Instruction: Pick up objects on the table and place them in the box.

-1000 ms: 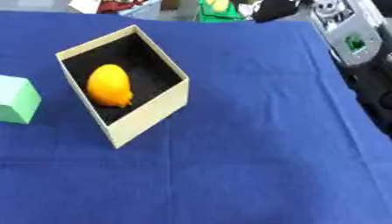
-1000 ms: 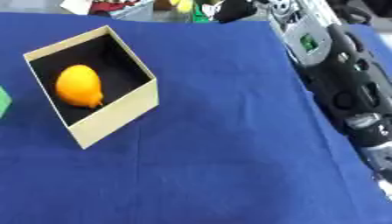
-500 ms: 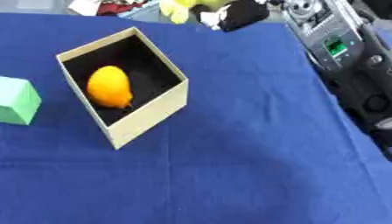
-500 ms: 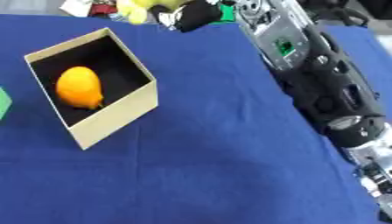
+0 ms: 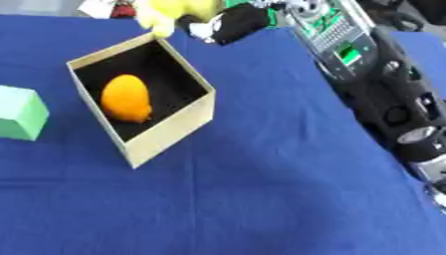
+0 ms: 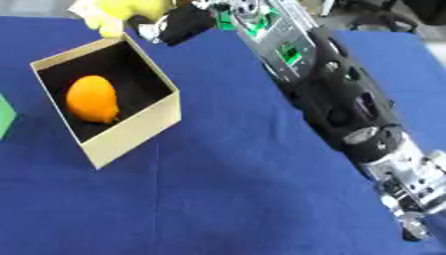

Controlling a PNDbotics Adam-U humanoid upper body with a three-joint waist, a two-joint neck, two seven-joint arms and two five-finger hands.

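the right hand [image 6: 178,22] is carrying a yellow soft object [image 6: 122,11] at the far corner of the box [image 5: 166,134], its dark fingers curled round the object; the step in hand looks like the placing. the next move calls for bringing it over the opening and letting go. counted: one box, one orange fruit [image 5: 125,98] inside it, one green block [image 5: 19,112] on the cloth to its left, one yellow object in hand; the left hand is out of sight.

We see a tan box [image 5: 166,135] with a black inside holding an orange fruit [image 5: 125,98], a pale green block [image 5: 19,113], a yellow toy [image 6: 125,11], and a black arm [image 6: 341,99] over the deep blue tablecloth [image 5: 253,189].
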